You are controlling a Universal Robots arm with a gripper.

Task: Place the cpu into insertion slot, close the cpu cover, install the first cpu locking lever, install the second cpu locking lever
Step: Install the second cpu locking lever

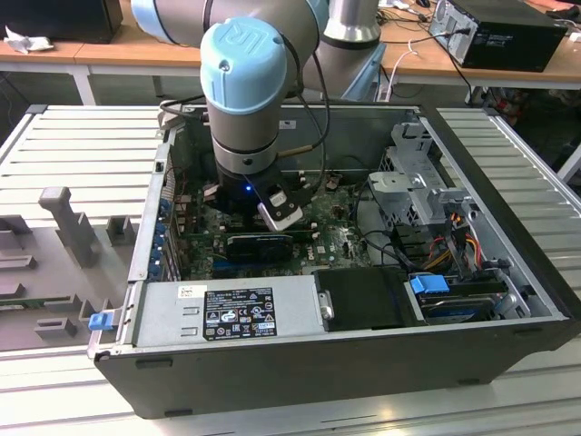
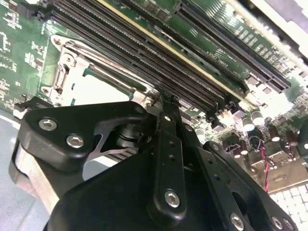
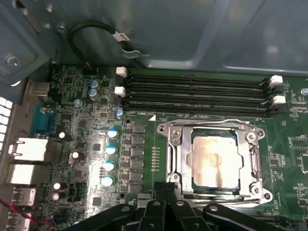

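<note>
A robot arm (image 1: 259, 100) is reaching down into an open computer case (image 1: 300, 363) resting on a ribbed metal table (image 1: 82, 145). A grey power supply (image 1: 227, 309) and bundled cables (image 1: 454, 236) are sitting along the case's near side in the exterior view. In the first wrist view, long black memory slots (image 3: 197, 94) are running just beside the insertion slot (image 3: 166, 159) on the green motherboard (image 3: 82, 144). The cpu (image 3: 214, 161) is lying inside it, with the cpu cover (image 3: 252, 163) lying down around it. The gripper (image 3: 166, 192) is hovering at the socket's edge, its fingers (image 3: 156, 214) drawn together, holding nothing.
</note>
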